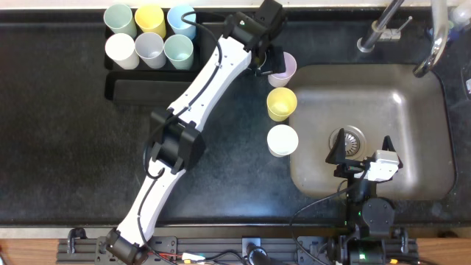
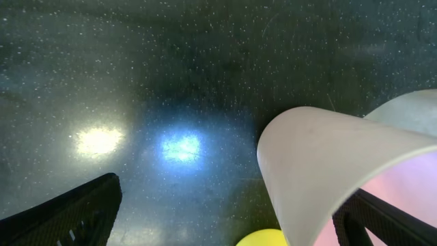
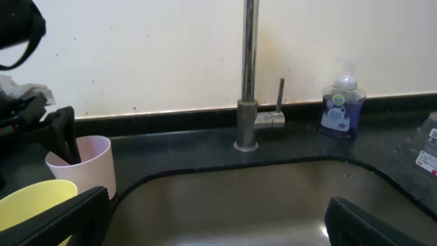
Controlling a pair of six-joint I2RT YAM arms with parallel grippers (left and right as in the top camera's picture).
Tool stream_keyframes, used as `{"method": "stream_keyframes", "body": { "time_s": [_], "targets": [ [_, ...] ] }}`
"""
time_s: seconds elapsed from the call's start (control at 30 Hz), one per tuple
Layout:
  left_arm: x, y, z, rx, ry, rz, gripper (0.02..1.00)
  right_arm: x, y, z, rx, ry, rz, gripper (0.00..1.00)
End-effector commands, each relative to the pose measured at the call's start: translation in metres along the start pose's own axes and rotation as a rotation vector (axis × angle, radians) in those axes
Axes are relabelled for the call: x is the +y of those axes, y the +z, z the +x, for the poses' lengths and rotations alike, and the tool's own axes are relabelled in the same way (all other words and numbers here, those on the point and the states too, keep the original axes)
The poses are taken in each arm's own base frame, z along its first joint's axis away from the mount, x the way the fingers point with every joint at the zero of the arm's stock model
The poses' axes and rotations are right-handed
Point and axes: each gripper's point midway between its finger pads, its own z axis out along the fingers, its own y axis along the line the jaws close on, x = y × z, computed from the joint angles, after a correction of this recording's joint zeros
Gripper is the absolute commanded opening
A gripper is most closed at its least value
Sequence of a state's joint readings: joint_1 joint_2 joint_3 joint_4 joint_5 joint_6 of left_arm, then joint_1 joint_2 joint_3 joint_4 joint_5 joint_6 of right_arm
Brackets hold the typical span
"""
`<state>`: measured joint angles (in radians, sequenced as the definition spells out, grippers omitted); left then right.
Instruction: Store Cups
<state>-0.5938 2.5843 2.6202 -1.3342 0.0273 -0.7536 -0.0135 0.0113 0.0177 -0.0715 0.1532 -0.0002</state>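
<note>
A lilac-pink cup (image 1: pixel 284 68) stands upright on the dark counter at the sink's back-left corner, also seen as pink cup (image 3: pixel 83 166) and cup (image 2: pixel 321 157). My left gripper (image 1: pixel 268 59) is at it, open, one finger (image 3: pixel 63 134) dipped inside the rim and the other outside; the cup wall sits between the fingers of this gripper (image 2: pixel 232 193). A yellow cup (image 1: pixel 281 103) and a white cup (image 1: pixel 282 140) stand in a line below it. My right gripper (image 1: pixel 361 149) hangs open over the sink, holding nothing, right gripper (image 3: pixel 218 208).
A black tray (image 1: pixel 110 73) at the back left holds several cups (image 1: pixel 150 48) in two rows. The steel sink (image 1: pixel 412 110) fills the right side, with a faucet (image 3: pixel 249 82) and a soap bottle (image 3: pixel 341 106) behind it.
</note>
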Motion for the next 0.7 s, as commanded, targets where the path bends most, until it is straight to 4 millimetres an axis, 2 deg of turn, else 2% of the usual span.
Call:
{"method": "stream_keyframes", "body": {
  "time_s": [0.03,0.23,0.3,0.4,0.5,0.53,0.57,0.63,0.7],
  "targets": [
    [0.001,0.002,0.0,0.009,-0.016,0.007,1.0,-0.001,0.0,0.003,-0.001,-0.003,0.0,0.998],
    [-0.003,0.001,-0.005,-0.009,-0.015,0.024,0.987,-0.001,0.0,0.003,-0.001,-0.003,0.0,0.996],
    [-0.004,0.001,-0.005,-0.011,-0.015,0.024,0.858,-0.001,0.0,0.003,-0.001,-0.003,0.0,0.998],
    [-0.004,0.001,-0.006,-0.013,-0.015,0.026,0.796,-0.001,0.0,0.003,-0.001,-0.003,0.001,0.996],
    [-0.007,0.001,-0.009,-0.025,-0.014,0.038,0.684,-0.001,0.0,0.003,-0.001,-0.003,0.0,0.998],
    [-0.008,0.0,-0.01,-0.032,-0.014,0.044,0.606,-0.001,0.0,0.003,-0.001,-0.003,0.0,0.998],
    [-0.01,-0.001,-0.013,-0.042,-0.014,0.054,0.474,-0.001,0.0,0.003,-0.001,-0.003,0.001,0.998],
    [-0.013,-0.004,-0.015,-0.054,-0.013,0.064,0.343,-0.001,0.0,0.003,0.0,-0.003,0.0,0.998],
    [-0.014,-0.006,-0.018,-0.069,-0.013,0.069,0.264,-0.001,0.0,0.003,-0.001,-0.003,0.001,0.998]
  ]
}}
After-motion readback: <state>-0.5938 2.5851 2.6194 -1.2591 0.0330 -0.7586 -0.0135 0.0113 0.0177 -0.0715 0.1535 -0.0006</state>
